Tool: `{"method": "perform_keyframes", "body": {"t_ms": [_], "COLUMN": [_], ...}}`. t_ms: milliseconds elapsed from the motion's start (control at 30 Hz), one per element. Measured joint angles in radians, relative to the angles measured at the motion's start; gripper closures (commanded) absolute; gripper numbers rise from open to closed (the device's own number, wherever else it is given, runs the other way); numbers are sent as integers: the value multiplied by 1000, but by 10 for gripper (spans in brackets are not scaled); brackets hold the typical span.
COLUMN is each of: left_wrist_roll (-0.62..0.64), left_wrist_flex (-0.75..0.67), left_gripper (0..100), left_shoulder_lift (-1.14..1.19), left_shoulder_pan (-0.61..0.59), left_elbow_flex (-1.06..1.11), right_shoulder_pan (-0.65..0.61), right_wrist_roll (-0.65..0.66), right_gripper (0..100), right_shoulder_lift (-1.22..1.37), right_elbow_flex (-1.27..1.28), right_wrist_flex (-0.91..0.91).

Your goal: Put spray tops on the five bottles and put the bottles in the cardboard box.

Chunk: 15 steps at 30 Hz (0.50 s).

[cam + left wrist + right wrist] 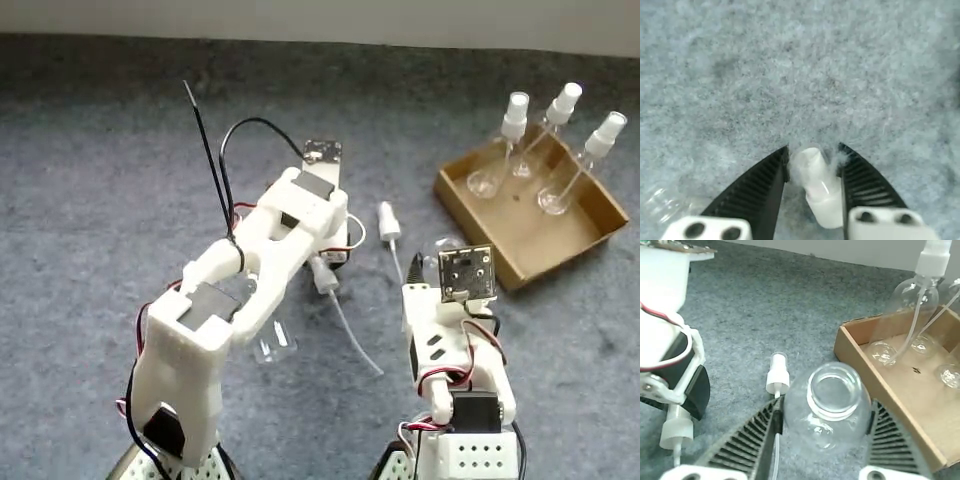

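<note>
High view, left arm: the left gripper [328, 268] sits low over the middle of the table [100, 150], part open around a spray top [326, 282]. Its dip tube [355, 335] trails toward the near edge.
High view, loose parts: a loose spray top [388, 220] lies between the left gripper and the cardboard box [530, 235]. A spare bottle [272, 345], uncapped, lies on its side under the left arm.
High view, box: it stands toward the far right corner and holds three capped bottles [512, 125].
Left wrist view, grip: the jaws are part open on both sides of the spray top's white collar, with grey table beyond.
Right wrist view, grip: the right gripper [827, 402] grasps the open bottle [832, 412] around its round body. The bare mouth faces the camera, just beside the box's near wall, and the loose spray top lies close by.
Handling, bottle: clear, thin-walled and smooth, so probably light and slippery. The wide belly, as held, looks the safest place to grip.
Handling, top: small and light with a stiff collar. The thin tube looks bendable, so it should be held at the collar and the tube threaded into the mouth first.
</note>
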Motion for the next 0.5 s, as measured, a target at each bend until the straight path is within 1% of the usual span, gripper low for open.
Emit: {"method": "perform_keyframes", "body": {"t_ms": [100, 267, 500], "left_wrist_roll": [0, 2, 2], "left_wrist_flex": [12, 23, 41], "left_gripper": [880, 744, 742], "left_shoulder_lift": [0, 0, 0], "left_shoulder_pan": [2, 11, 11], "left_elbow_flex": [0, 0, 0], "right_shoulder_pan": [0, 0, 0], "right_wrist_roll": [0, 0, 0], "right_gripper": [789, 789, 789], "right_shoulder_lift": [0, 0, 0], "right_elbow_flex": [0, 0, 0], "right_wrist_flex": [0, 0, 0]}}
